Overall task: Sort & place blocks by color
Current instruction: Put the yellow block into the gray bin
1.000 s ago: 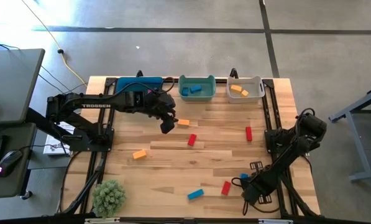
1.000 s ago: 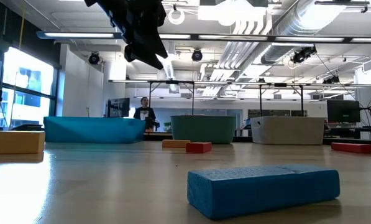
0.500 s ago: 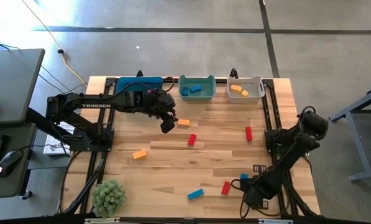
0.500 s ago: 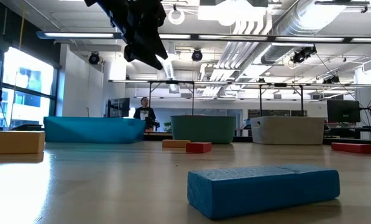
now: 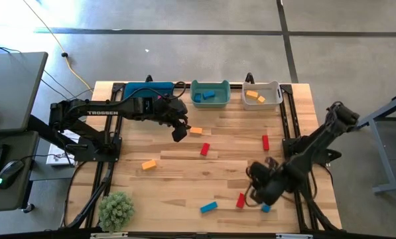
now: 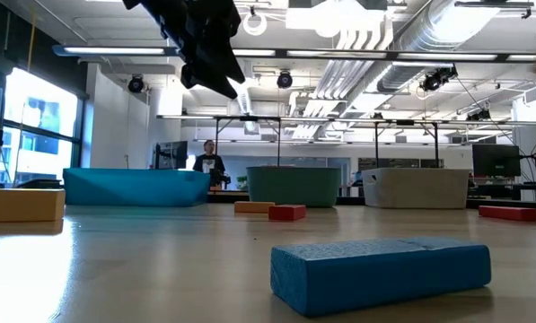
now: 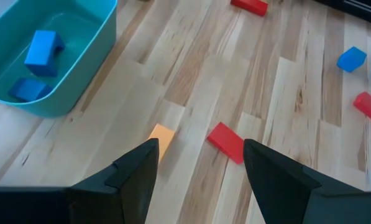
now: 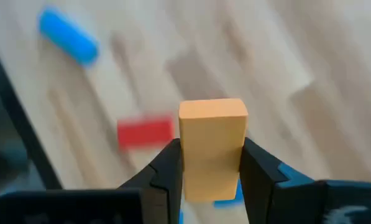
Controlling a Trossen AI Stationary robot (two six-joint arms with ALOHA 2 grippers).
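Right pincer [image 8: 210,171] clamping orange block [image 8: 212,146] — left pincer [image 7: 197,168] spread, waiting

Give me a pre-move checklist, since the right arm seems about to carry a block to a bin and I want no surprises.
1. Grasp: right gripper is shut on the orange block, block between both fingers: ok.
2. Destination: white bin already holds orange blocks: ok.
3. Path: red block lies flat between gripper and bin; clearance height: cannot tell.
4. Other arm: left gripper open, hovering by the teal bin, away from the white bin: ok.
5. Block lifted off the table: ok.
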